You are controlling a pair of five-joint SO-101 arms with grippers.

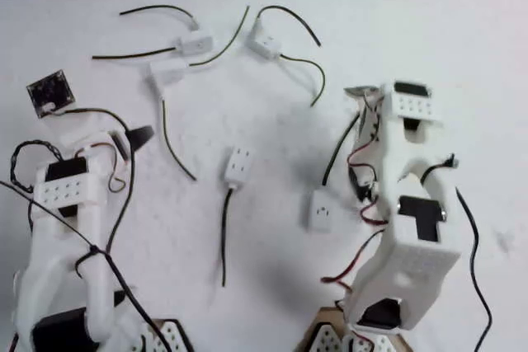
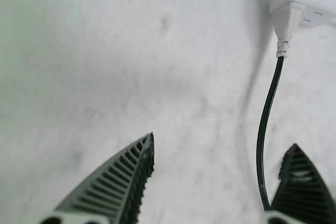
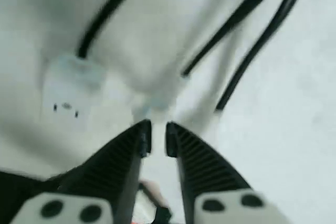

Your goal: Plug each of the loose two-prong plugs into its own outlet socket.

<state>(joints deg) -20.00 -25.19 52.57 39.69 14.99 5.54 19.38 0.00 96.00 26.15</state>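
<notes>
Overhead: five white connector blocks (image 1: 239,166); left tool (image 2: 223,140) spread, empty; right tool (image 3: 157,125) nearly closed.

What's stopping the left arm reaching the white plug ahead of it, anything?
Likely nothing: the left gripper is open, bare table lies between it and the white plug, and only the plug's dark cord runs past one fingertip.

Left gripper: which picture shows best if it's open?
The left wrist view. There the left gripper has its two ribbed fingers wide apart, with bare table between them. The high view gives just a small dark shape at the end of the arm, too small to judge.
</notes>
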